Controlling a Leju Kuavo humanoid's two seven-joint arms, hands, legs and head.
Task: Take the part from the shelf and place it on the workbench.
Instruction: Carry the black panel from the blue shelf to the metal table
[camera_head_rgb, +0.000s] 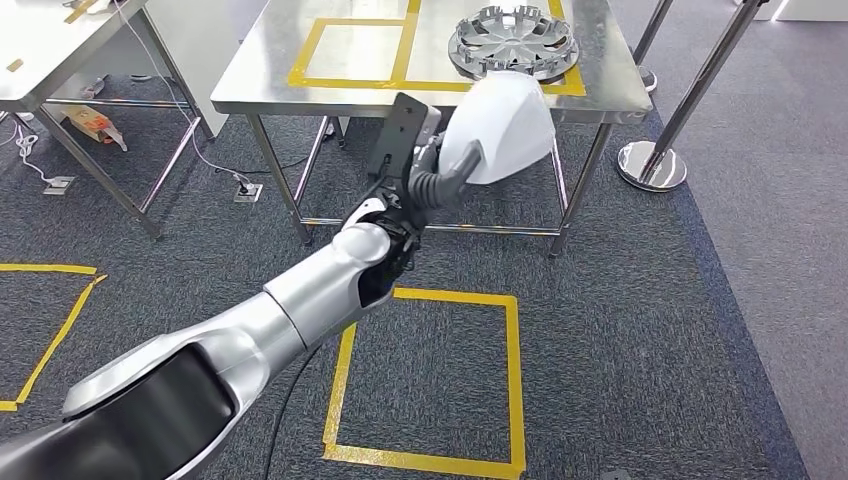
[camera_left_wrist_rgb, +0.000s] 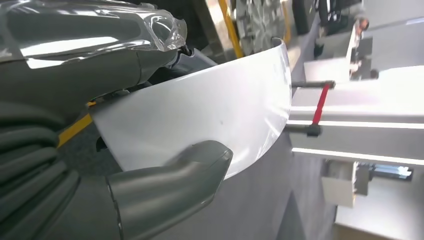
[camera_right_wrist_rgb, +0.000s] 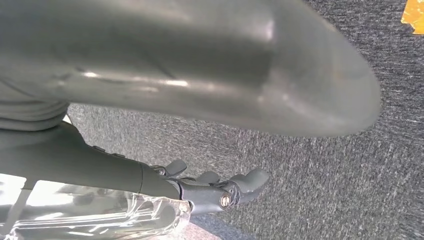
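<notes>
Now the left hand (camera_head_rgb: 420, 185) grips the white part (camera_head_rgb: 505, 125), held in the air just short of the bench's (camera_head_rgb: 300, 95) front edge. Bare top lies straight ahead, beside the hubcap (camera_head_rgb: 515, 45). The right hand (camera_right_wrist_rgb: 220, 192) hangs empty, fingers loosely apart.

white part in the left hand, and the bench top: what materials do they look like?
White part, held by the left hand: likely glossy moulded plastic, a thin smooth curved shell with soft highlights; painted metal can't be ruled out. Workbench: looks like brushed stainless steel, dull grey sheen, metal legs.

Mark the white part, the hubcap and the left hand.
white part (camera_head_rgb: 505, 125), head view, middle of its shell.
hubcap (camera_head_rgb: 514, 42), head view, centre of its face.
left hand (camera_head_rgb: 425, 185), head view, fingers under the part.
</notes>
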